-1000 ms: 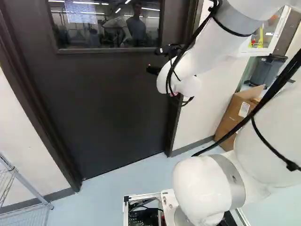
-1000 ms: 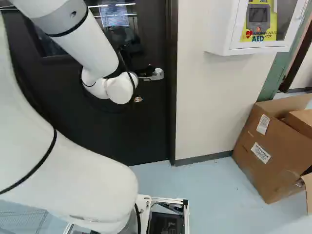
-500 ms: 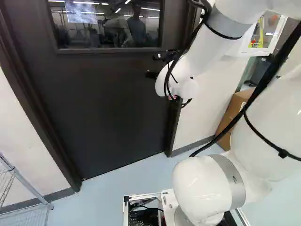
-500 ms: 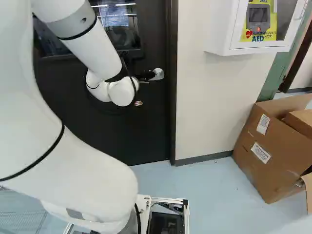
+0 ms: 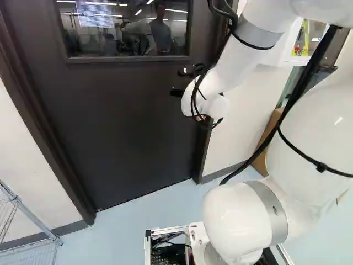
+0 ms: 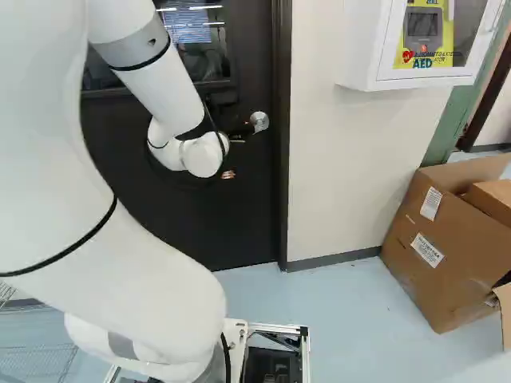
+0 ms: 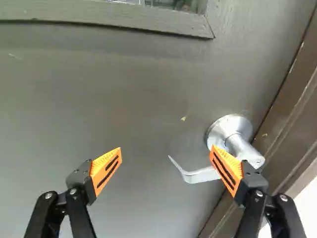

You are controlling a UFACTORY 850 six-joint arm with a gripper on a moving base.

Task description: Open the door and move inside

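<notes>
Black two-finger gripper with orange pads (image 7: 166,148) spread wide, holding nothing. Silver metal lever handle (image 7: 198,175) ahead, on the shut, flat dark-brown door (image 5: 127,110), partly hidden by one finger. Advise: centre sideways on the blade before advancing, grip, then turn down about its pivot, clear of the brown frame (image 6: 282,159).

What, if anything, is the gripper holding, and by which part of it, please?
Nothing is held: the gripper stands open, and the door handle shows partly behind one finger, not clasped between the two.
</notes>
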